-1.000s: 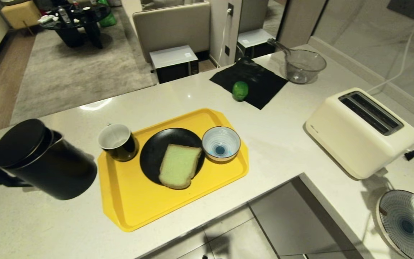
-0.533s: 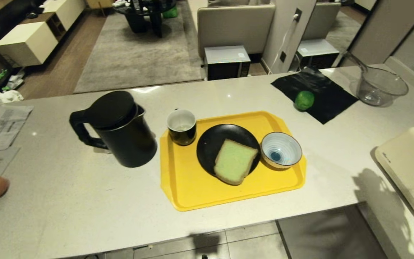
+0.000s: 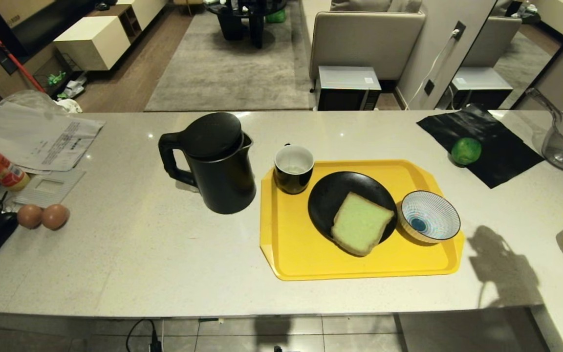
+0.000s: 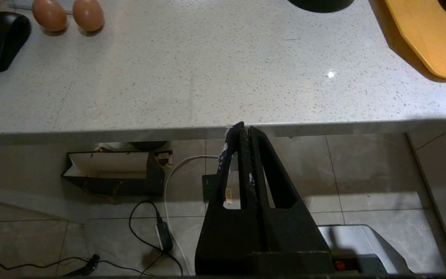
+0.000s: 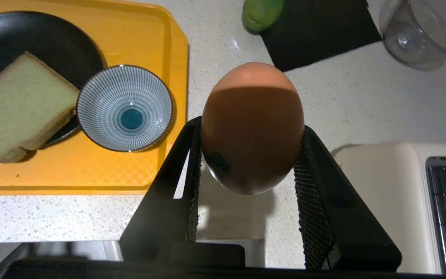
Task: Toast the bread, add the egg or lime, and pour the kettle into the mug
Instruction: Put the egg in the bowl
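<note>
The right end effector gripped the egg between its pads above the table. Just beyond it lay the striped bowl and bread on the yellow tray, the toaster beside, the lime farther off. The left end effector hung closed below the table edge.

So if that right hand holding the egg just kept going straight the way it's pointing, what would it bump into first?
Probably the bare counter: the right hand, shut on the egg, aims at the open patch between the yellow tray and the toaster. Depth is hard to judge; the black cloth lies further along.
</note>
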Motion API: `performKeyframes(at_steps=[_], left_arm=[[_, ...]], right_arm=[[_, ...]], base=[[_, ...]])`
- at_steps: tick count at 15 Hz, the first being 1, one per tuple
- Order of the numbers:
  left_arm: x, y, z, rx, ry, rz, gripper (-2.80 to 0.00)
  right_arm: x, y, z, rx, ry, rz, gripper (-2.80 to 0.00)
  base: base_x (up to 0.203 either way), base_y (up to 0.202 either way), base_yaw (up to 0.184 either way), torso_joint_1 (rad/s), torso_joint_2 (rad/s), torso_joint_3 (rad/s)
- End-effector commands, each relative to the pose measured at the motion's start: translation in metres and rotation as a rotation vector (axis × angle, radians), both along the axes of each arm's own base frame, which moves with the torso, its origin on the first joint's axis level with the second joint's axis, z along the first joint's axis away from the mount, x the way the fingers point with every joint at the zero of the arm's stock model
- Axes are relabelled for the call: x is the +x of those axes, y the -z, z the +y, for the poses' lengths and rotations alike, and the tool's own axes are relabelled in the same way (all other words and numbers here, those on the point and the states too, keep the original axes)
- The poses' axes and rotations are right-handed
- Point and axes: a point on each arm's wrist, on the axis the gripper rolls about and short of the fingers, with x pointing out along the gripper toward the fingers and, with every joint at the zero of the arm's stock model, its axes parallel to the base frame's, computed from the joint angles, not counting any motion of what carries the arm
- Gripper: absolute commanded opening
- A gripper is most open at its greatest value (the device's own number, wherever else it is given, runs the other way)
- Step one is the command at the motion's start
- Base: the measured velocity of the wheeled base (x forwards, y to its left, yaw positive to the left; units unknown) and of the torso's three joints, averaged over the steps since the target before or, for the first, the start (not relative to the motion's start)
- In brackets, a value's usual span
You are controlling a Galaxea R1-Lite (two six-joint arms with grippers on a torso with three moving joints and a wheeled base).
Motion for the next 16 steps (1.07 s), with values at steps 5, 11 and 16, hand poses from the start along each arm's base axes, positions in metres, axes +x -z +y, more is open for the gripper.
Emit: performKeyframes(at_steps=[5,11,16], left_arm=[[0.0,0.0,0.0,0.0,0.0,-0.001,-2.8],[0.0,0.0,0.0,0.0,0.0,-0.001,-2.8],[0.0,0.0,0.0,0.0,-0.001,-0.001,-2.8]], right_arm=[[0.017,0.001,-0.001,-0.031,-0.085,0.038,-2.8],[0.064,0.006,0.004,-0.159,-0.182,0.124,-2.8],[0.104,0.028,0.034,-0.262,-0.298,0.235,-2.8]], base=[[0.0,0.0,0.0,0.0,0.0,0.0],[0.0,0.0,0.0,0.0,0.0,0.0],[0.0,0.0,0.0,0.0,0.0,0.0]])
